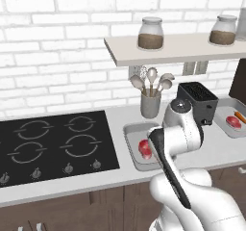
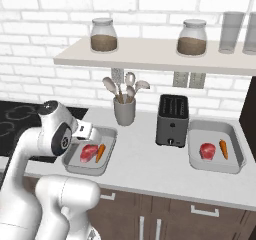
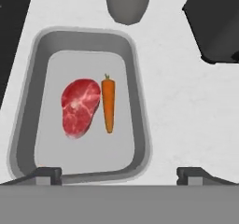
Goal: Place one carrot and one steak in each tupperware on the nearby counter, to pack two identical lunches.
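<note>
The counter (image 2: 145,169) carries two tupperware trays, one left of the black toaster (image 2: 172,120) and one right of it. The right base view shows the left tupperware (image 2: 107,134) holding a steak (image 2: 89,152) and a carrot (image 2: 100,152) side by side, and the right tupperware (image 2: 235,149) holding the same pair; in the left base view the arm hides the left tray's carrot. The gripper (image 3: 119,174) hovers over the left tray, fingers spread wide, holding nothing.
</note>
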